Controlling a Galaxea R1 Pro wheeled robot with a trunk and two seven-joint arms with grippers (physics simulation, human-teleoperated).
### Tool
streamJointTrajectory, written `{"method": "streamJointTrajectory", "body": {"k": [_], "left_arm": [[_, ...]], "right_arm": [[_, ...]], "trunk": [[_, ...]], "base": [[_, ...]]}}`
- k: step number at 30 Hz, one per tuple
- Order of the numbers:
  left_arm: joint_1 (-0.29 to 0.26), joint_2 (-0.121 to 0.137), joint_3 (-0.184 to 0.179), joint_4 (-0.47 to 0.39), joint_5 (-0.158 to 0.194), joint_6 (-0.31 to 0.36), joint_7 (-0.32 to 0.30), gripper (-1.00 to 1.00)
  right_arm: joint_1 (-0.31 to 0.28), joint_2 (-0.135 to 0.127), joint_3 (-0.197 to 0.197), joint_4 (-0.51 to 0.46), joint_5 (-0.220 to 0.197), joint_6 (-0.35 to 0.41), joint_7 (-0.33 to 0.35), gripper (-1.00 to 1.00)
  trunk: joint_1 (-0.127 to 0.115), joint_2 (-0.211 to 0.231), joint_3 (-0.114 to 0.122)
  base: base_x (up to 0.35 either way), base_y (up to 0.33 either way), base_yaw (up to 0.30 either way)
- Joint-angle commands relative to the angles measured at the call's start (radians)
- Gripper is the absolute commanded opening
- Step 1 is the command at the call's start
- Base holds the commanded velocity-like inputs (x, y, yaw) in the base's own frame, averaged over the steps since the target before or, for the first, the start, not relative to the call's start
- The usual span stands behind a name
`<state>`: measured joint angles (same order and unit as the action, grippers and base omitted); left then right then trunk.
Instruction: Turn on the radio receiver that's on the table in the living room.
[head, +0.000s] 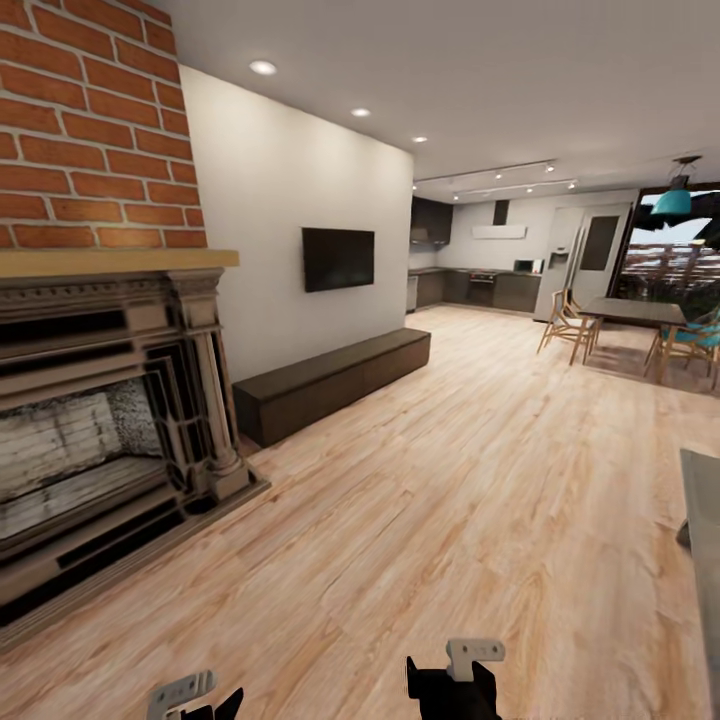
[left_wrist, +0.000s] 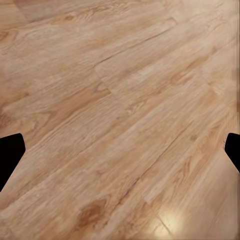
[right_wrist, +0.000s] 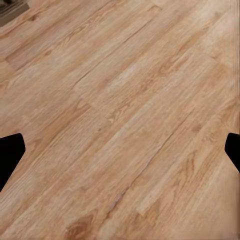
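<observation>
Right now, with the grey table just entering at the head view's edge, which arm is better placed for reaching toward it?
Right, tentatively. The grey table sits at the right edge, on the right gripper side; the left gripper is farther away. Both hang open over the wood floor.

1 brick fireplace (head: 95, 400), 1 wall television (head: 338, 258), 1 dark low bench (head: 335, 383), 1 dining table (head: 632, 311), 1 teal pendant lamp (head: 673, 200), 3 round ceiling lights (head: 262, 67), 1 grey tabletop (head: 704, 540) at the edge, 2 grippers, left (head: 195, 697) and right (head: 455, 675)
</observation>
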<state>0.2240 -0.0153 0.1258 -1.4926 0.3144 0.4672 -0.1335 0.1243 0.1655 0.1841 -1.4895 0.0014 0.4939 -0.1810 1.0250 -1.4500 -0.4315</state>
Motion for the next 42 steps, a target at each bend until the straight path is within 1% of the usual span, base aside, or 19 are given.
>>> {"method": "streamJointTrajectory", "body": {"k": [1, 6, 17, 18, 21, 23, 35, 42], "left_arm": [[0.000, 0.000, 0.000, 0.000, 0.000, 0.000, 0.000, 1.00], [0.000, 0.000, 0.000, -0.002, -0.001, -0.001, 0.000, 1.00], [0.000, 0.004, 0.000, -0.010, -0.005, 0.002, 0.000, 1.00], [0.000, 0.004, 0.000, -0.010, -0.005, 0.005, 0.000, 1.00], [0.000, 0.006, -0.001, -0.011, -0.006, 0.066, 0.000, 1.00], [0.000, 0.006, -0.001, -0.011, -0.006, 0.089, 0.000, 1.00], [0.000, 0.004, -0.002, -0.012, -0.005, 0.101, 0.000, 1.00], [0.000, 0.005, -0.003, -0.012, -0.005, 0.102, 0.000, 1.00]], "right_arm": [[0.000, 0.000, 0.000, 0.000, 0.000, 0.000, 0.000, 1.00], [0.000, 0.000, 0.000, -0.001, 0.000, 0.000, 0.000, 1.00], [0.000, -0.001, -0.002, -0.003, 0.002, 0.000, 0.000, 1.00], [0.000, -0.001, -0.002, -0.003, 0.002, 0.000, 0.000, 1.00], [0.000, 0.000, -0.002, -0.003, 0.002, 0.000, 0.000, 1.00], [0.000, 0.000, -0.003, -0.003, 0.002, 0.000, 0.000, 1.00], [0.000, 0.000, -0.002, -0.002, 0.000, 0.001, 0.000, 1.00], [0.000, 0.000, 0.000, -0.002, 0.000, 0.002, 0.000, 1.00]], "trunk": [[0.000, 0.000, 0.001], [0.000, 0.000, 0.005], [0.000, 0.000, 0.005], [0.000, 0.000, 0.005], [0.000, 0.000, 0.005], [0.000, 0.000, 0.005], [0.000, 0.000, 0.005], [-0.027, 0.049, 0.027]], "base": [[0.000, 0.000, -0.263], [0.000, 0.000, -0.170], [0.000, 0.000, -0.012], [0.000, 0.000, 0.000], [0.000, 0.000, 0.000], [0.000, 0.000, 0.000], [0.000, 0.000, 0.000], [0.000, 0.000, 0.000]]}}
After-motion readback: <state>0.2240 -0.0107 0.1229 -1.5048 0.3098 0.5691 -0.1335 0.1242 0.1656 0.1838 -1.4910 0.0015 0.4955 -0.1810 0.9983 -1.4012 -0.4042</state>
